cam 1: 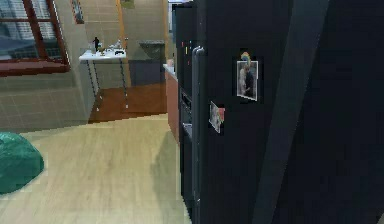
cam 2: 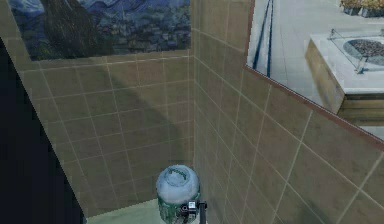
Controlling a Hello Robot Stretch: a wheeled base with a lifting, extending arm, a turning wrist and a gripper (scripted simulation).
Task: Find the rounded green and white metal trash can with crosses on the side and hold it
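A rounded green and white trash can [cam 2: 178, 192] stands on the pale floor in a corner of tan tiled walls, low in the arm side view. The gripper [cam 2: 192, 212] shows as a small dark shape with a white mark at the bottom edge, right against the can's lower right side. I cannot tell whether it holds anything, since the can stands right behind it. White marks on the can's side can be made out.
A tall black fridge [cam 1: 270, 120] with photos stuck on it takes up the forward view's right. Light wood floor [cam 1: 110, 165] runs left to a green beanbag [cam 1: 15, 160]. A white table [cam 1: 105, 55] stands far back. A landscape painting [cam 2: 100, 25] hangs above the can.
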